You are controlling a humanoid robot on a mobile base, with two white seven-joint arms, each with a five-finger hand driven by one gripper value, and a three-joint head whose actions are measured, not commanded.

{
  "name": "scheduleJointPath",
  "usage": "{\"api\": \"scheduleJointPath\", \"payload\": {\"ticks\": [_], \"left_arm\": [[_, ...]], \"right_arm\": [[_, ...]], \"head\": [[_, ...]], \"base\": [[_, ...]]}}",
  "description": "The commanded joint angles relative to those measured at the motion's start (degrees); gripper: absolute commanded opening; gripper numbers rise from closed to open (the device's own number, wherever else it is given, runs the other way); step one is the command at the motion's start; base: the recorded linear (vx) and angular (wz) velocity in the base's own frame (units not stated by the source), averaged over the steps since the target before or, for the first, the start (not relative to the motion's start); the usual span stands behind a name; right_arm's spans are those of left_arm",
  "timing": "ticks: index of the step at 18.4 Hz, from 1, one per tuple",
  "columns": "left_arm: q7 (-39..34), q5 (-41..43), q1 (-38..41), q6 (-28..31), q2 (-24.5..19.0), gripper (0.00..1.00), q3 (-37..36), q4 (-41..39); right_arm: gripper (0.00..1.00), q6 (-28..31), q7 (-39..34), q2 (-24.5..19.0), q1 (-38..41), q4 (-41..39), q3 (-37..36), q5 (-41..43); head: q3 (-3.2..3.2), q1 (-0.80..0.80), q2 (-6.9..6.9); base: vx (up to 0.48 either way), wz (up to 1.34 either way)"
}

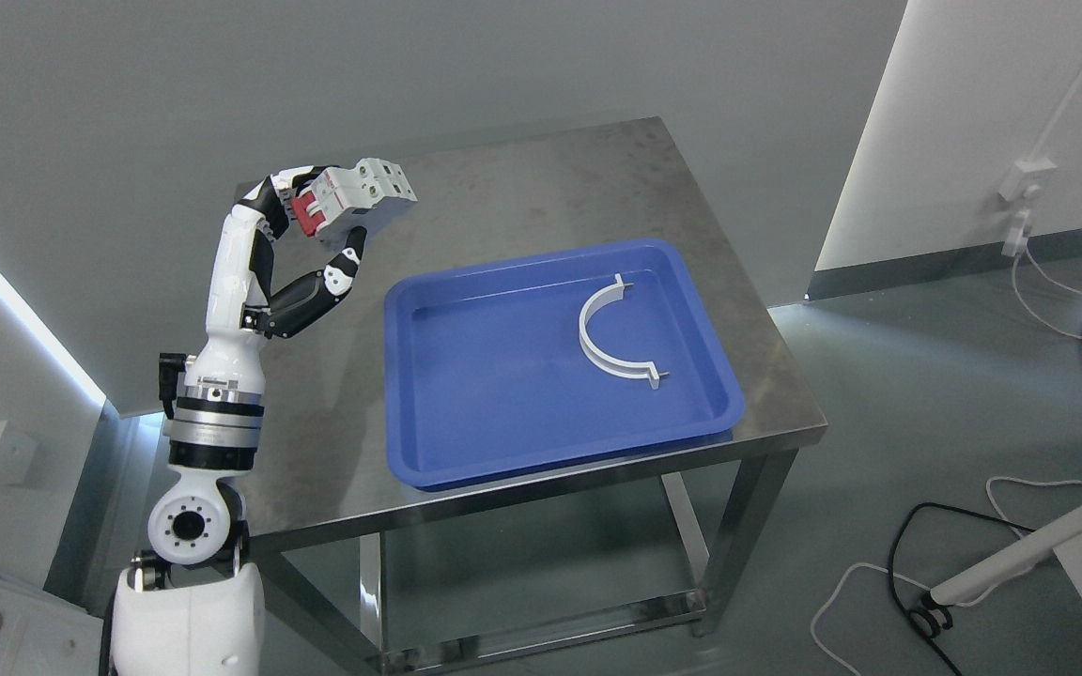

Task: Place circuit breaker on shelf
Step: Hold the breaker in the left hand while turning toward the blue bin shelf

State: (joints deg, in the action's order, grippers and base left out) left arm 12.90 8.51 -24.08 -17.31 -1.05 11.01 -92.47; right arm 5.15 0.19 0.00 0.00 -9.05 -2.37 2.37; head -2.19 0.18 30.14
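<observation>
Left hand (316, 235): fingers curled around the white circuit breaker (358, 199) with its red switch, raised above the table's far left corner.
Nearby: glossy blue plastic tray (503, 413) holding a white curved bracket (611, 333).
Surface: scuffed stainless-steel table (541, 178).

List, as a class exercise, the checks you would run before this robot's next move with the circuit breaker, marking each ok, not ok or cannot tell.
1. Left hand grips the circuit breaker: ok.
2. Breaker lifted clear of the steel table: ok.
3. Blue tray and white curved clamp away from the hand: ok.
4. Target shelf located: cannot tell; only the table's lower shelf shows.
5. Right arm clear: cannot tell, out of view.
</observation>
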Motion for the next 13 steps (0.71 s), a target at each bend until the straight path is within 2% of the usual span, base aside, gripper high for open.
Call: {"api": "scheduleJointPath", "payload": {"ticks": [1,8,13], "left_arm": [[-0.4,-4.6,6.6,-0.2,0.0,0.07,2.2,-4.4],[-0.3,-6.7,9.3,-0.2,0.0,0.07,3.7,-5.4],[-0.2,-7.0,9.8,-0.2,0.0,0.07,4.2,-5.4]], "right_arm": [[1.00,-2.4,0.0,1.0,1.1,0.0,0.0,0.0],[1.00,-2.4,0.0,1.0,1.1,0.0,0.0,0.0],[1.00,-2.4,0.0,1.0,1.1,0.0,0.0,0.0]], "head": [[0.00,0.00,0.00],[0.00,0.00,0.00],[0.00,0.00,0.00]], "base": [[-0.010,-0.02],[-0.026,-0.04],[-0.118,0.09]]}}
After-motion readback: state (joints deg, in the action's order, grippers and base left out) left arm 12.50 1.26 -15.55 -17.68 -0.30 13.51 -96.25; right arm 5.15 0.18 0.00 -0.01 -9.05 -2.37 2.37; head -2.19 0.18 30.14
